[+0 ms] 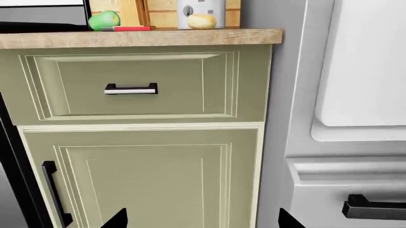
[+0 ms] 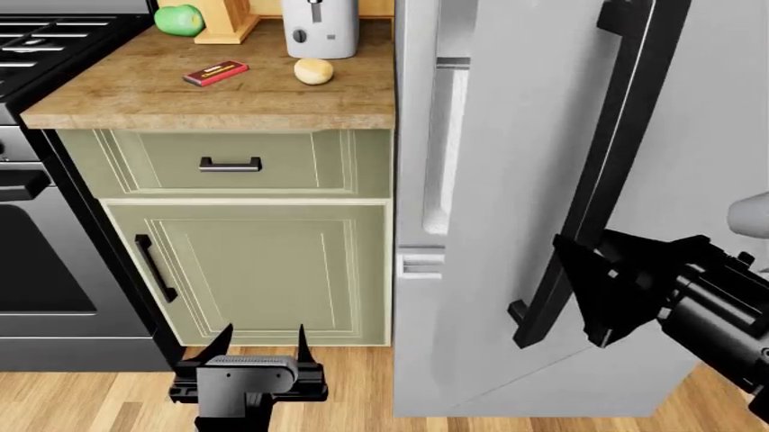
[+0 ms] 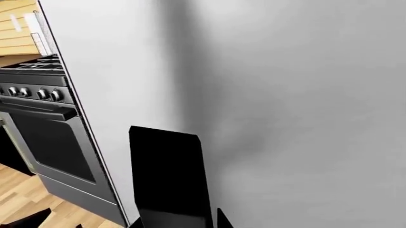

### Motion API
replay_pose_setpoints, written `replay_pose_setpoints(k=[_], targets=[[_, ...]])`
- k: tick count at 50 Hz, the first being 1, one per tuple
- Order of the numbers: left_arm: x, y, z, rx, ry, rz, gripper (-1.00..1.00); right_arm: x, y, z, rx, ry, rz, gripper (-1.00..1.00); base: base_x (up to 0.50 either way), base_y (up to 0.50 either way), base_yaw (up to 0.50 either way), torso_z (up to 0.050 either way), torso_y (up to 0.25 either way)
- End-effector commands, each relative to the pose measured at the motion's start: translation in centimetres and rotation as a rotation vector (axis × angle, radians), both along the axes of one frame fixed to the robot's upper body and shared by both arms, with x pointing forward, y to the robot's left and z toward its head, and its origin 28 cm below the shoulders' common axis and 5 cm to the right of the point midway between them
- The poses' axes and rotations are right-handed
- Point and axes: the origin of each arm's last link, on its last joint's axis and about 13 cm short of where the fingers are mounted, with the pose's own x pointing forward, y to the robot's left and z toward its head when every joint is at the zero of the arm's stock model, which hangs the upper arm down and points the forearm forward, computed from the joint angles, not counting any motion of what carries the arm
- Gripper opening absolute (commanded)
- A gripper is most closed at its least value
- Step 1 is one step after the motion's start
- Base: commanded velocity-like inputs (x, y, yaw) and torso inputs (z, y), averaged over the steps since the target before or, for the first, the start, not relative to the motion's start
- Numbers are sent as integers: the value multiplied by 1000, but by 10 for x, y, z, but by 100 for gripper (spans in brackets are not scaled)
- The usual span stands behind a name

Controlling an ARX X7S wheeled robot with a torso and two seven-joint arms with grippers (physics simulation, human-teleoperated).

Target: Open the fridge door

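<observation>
- Fridge door (image 2: 505, 180): pale grey panel, swung part-way out from the fridge body, with a gap showing along its inner edge beside the cabinet. The right hand is against the door's front face, at the lower end of its long black vertical bar handle (image 2: 607, 171).
- Right hand (image 2: 577, 297): black, set at the foot of the bar handle; one finger shows on the near side of the bar. From the wrist camera the bar's end (image 3: 168, 175) fills the space just ahead of the hand, against the grey panel. Whether the fingers are clamped on the bar cannot be told.
- Left hand (image 2: 258, 346): at about counter height, fingers spread apart and holding nothing. It points at the green cabinet door (image 2: 258, 270), apart from it, and well clear of the fridge door.
- Ahead of the left hand: a green drawer front (image 2: 229, 162) with a short black pull, then the wooden counter (image 2: 180, 103).
- On the counter: a red flat box (image 2: 216, 73), a pale yellow roundish item (image 2: 313, 71), a grey appliance (image 2: 320, 27) and a green apple (image 2: 179, 19).
- Beyond the left hand's outer side: a stove (image 2: 36, 225) with a dark oven door.
- Freezer drawer front (image 1: 349, 190) with a horizontal black handle, seen from the left wrist camera, below the door.
</observation>
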Motion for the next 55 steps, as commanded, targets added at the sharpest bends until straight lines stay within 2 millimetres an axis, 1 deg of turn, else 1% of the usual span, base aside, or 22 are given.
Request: replay_pose_setpoints(k=[1,5,8,13,22,30,34,41,51,55], targets=[[0,0,1,0,-1,0,100,19,-54,-14,-213,100,-322,100,0,0,-5,0,0],[0,0,0,1,0,0,100,10,-49,-30,-361,268,-249,100,0,-2,-1,0,0],[1,0,0,3,0,-1,100,6,-47,-35,-441,320,-225,100,4,-2,-4,0,0],[0,0,1,2,0,0,100,7,-46,-34,-478,337,-222,100,0,-3,-4,0,0],[1,0,0,2,0,0,100,7,-48,-32,-496,324,-232,100,1,-3,-4,0,0],[1,0,0,3,1,0,100,3,-48,-34,-503,330,-227,100,1,-3,-4,0,0],[1,0,0,3,1,1,100,2,-48,-37,-507,337,-221,100,0,-3,-3,0,0],[1,0,-1,2,1,0,100,-6,-48,-56,-508,368,-194,100,2,-3,-5,0,0],[1,0,-1,4,2,-1,100,-25,-48,-78,-526,399,-152,100,0,-3,-3,0,0],[1,0,-1,3,1,0,100,-37,-48,-90,-524,407,-138,100,0,0,0,0,0]])
